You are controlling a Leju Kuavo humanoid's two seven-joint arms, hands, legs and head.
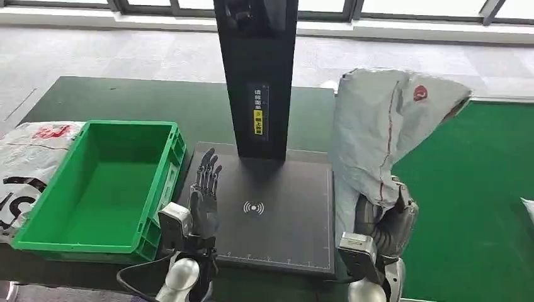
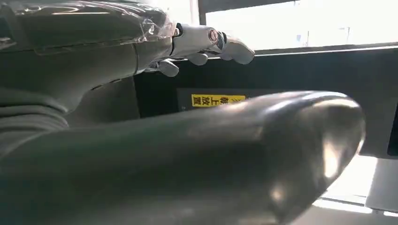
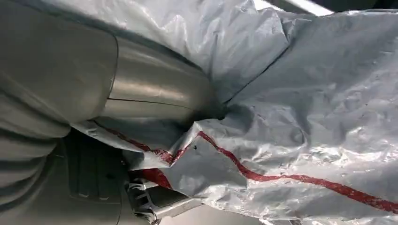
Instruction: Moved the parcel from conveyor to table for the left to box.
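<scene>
A grey plastic parcel (image 1: 384, 126) with a red line and a red logo stands up above the right edge of the black scanner pad (image 1: 283, 214). My right hand (image 1: 387, 220) grips its lower end; up close, the crinkled parcel (image 3: 291, 108) folds around my thumb (image 3: 155, 93). My left hand (image 1: 204, 192) hovers over the pad's left edge, fingers straight and apart, holding nothing. The left wrist view looks along my thumb (image 2: 211, 154) toward the scanner post's yellow label (image 2: 218, 100). An empty green box (image 1: 104, 185) sits to the left of the pad.
A black scanner post (image 1: 255, 75) rises from the back of the pad. Another white parcel (image 1: 25, 163) with red and black print lies left of the green box. The green conveyor belt (image 1: 478, 201) runs along the right, with a white parcel's corner (image 1: 528, 207) at its edge.
</scene>
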